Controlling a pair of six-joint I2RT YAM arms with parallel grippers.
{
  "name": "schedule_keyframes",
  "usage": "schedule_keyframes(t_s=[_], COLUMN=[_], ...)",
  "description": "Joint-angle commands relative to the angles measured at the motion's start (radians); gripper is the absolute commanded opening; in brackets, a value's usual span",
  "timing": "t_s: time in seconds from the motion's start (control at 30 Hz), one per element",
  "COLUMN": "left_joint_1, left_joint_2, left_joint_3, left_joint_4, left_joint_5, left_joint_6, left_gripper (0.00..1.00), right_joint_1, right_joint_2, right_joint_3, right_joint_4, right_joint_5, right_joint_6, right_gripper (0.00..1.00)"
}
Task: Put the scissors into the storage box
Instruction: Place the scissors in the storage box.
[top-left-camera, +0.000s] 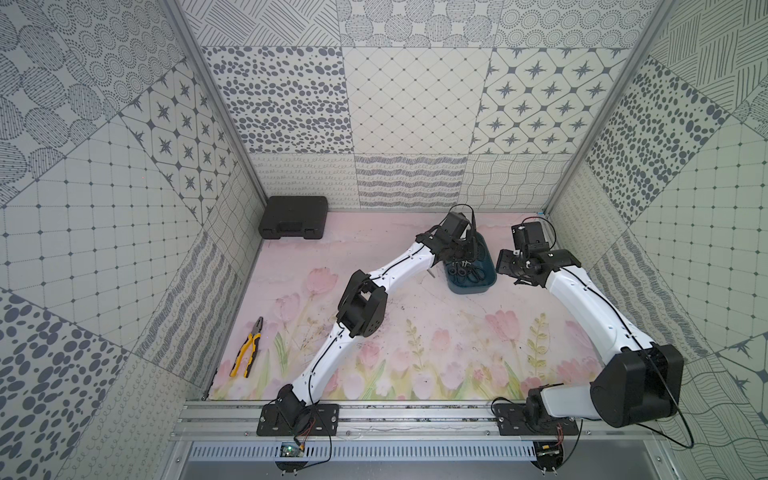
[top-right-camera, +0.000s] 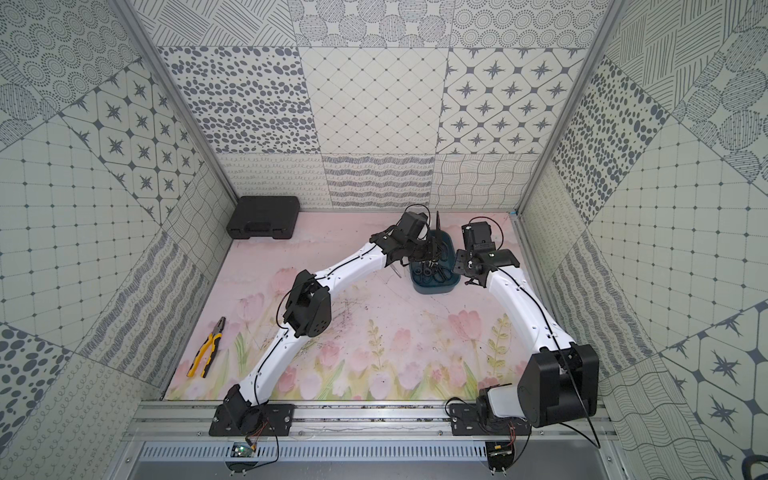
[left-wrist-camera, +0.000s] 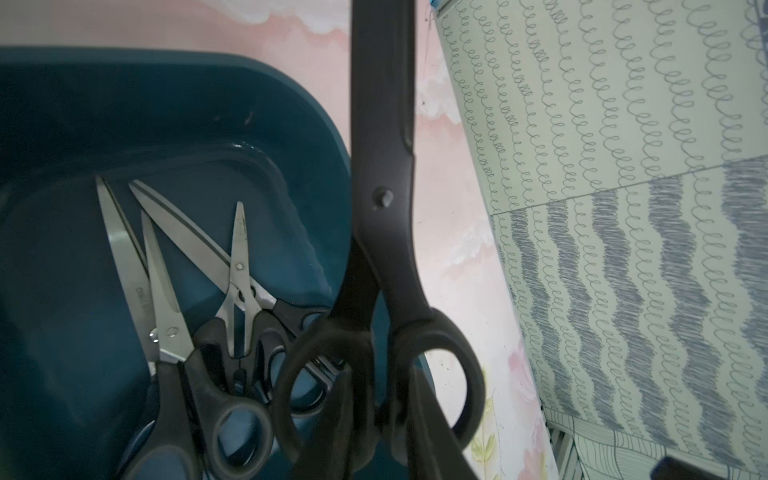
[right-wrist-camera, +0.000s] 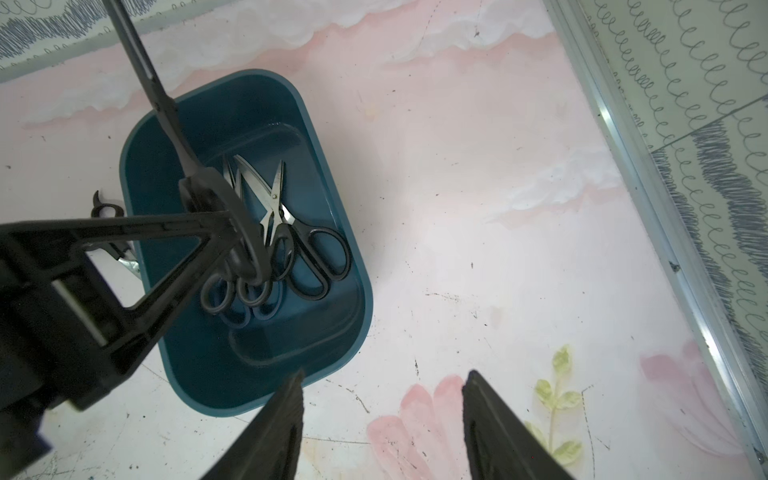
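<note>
Scissors go boxward: the left end effector pinches the large all-black scissors by their handle loops, blades pointing steeply up and away from the arm. It holds them over the teal storage box. The box stands toward the far edge of the tulip-print surface, right of centre. Silver-bladed scissors with dark handles lie overlapping on the box floor, handles toward the near end. Whether the black pair's loops touch them cannot be told. The right end effector hangs with its fingers spread and nothing between them, over bare surface just beside the box, on the side toward the right edge. Yellow-handled pliers lie along the left edge, and a black hard-shell case sits in the far left corner.
</note>
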Motion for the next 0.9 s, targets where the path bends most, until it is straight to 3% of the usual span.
schedule_keyframes(t_s=[0.0, 0.33, 0.6, 0.67, 0.87], left_joint_1=[-0.011, -0.009, -0.010, -0.011, -0.013], left_joint_2=[0.030, 0.047, 0.006, -0.019, -0.143], left_joint_3=[0.031, 0.027, -0.009, -0.027, -0.104], left_joint_4=[0.085, -0.057, -0.057, -0.087, -0.069], left_joint_5=[-0.039, -0.034, 0.010, 0.005, 0.019], left_joint_6=[-0.222, -0.290, -0.278, -0.274, -0.243], left_gripper=[0.00, 0.02, 0.15, 0.29, 0.54], right_joint_1=[-0.004, -0.004, -0.004, -0.004, -0.002], right_joint_2=[-0.030, -0.013, -0.007, 0.000, 0.006], right_joint_3=[-0.008, -0.004, 0.016, 0.025, 0.056], right_joint_4=[0.029, 0.030, 0.029, 0.029, 0.027], right_joint_5=[0.009, -0.025, -0.048, -0.054, -0.069], right_joint_6=[-0.010, -0.018, -0.018, -0.019, -0.018], right_gripper=[0.64, 0.64, 0.64, 0.64, 0.64])
